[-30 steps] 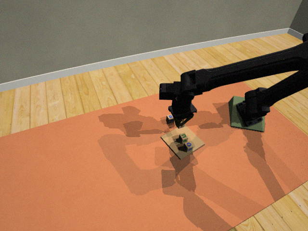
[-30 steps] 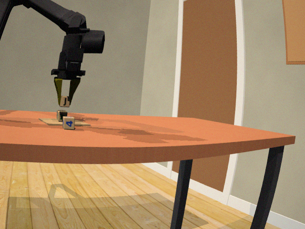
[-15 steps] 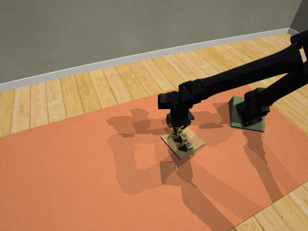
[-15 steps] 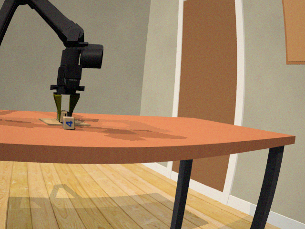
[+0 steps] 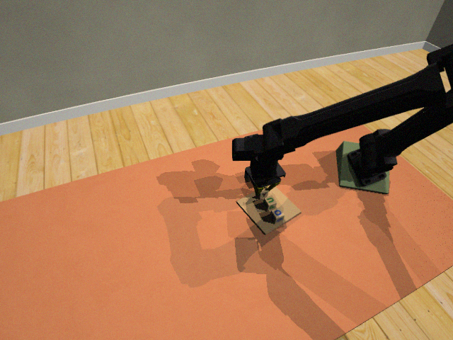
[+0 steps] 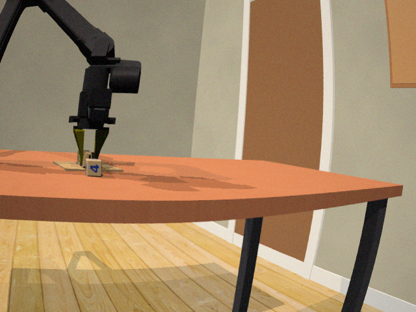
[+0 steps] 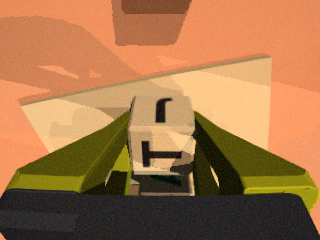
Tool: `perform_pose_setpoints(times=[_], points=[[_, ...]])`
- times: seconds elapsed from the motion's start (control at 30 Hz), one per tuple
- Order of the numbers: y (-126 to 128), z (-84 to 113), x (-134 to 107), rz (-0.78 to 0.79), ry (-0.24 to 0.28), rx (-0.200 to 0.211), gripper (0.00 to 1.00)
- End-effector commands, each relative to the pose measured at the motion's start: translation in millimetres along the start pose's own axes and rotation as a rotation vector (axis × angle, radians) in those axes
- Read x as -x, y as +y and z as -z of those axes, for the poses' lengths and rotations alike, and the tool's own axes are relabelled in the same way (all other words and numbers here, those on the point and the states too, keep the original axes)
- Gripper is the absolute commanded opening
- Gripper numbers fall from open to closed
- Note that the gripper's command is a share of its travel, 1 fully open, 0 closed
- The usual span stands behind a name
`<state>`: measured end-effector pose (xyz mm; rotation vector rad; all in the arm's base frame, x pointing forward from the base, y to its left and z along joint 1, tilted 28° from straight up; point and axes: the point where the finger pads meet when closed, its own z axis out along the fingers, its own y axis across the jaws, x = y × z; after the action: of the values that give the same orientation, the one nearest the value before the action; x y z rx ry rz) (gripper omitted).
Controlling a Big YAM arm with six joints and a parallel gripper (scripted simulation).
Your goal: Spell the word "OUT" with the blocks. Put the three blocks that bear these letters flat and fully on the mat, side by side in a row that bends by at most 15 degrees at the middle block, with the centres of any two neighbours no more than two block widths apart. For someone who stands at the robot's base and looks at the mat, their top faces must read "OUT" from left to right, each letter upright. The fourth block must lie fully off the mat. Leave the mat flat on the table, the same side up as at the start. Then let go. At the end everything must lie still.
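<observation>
My gripper (image 5: 262, 190) (image 6: 89, 155) (image 7: 162, 120) is shut on the T block (image 6: 87, 155) (image 7: 160, 135) and holds it low over the tan mat (image 5: 289, 210) (image 6: 64, 164) (image 7: 240, 100); I cannot tell whether the block touches the mat. In the top view the fingers hide the T block. The U block (image 5: 270, 200) with a green letter and the O block (image 5: 277, 212) (image 6: 93, 167) with a blue letter lie side by side on the mat, just beside my fingers.
The mat lies flat on the orange table (image 5: 110, 237) (image 6: 234, 188). The arm's green base plate (image 5: 343, 171) sits to the right of the mat. The table's edge (image 6: 201, 211) runs along the front in the exterior view.
</observation>
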<state>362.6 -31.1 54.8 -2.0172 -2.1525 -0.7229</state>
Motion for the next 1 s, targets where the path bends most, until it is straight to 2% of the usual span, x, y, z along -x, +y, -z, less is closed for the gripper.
perform_pose_setpoints(times=[0.0, 0.97], points=[[4.9, -2.6, -2.5, 0.009, -0.002, -0.001, 0.25], [3.5, -1.4, -3.2, 0.026, -0.003, 0.004, 0.25]])
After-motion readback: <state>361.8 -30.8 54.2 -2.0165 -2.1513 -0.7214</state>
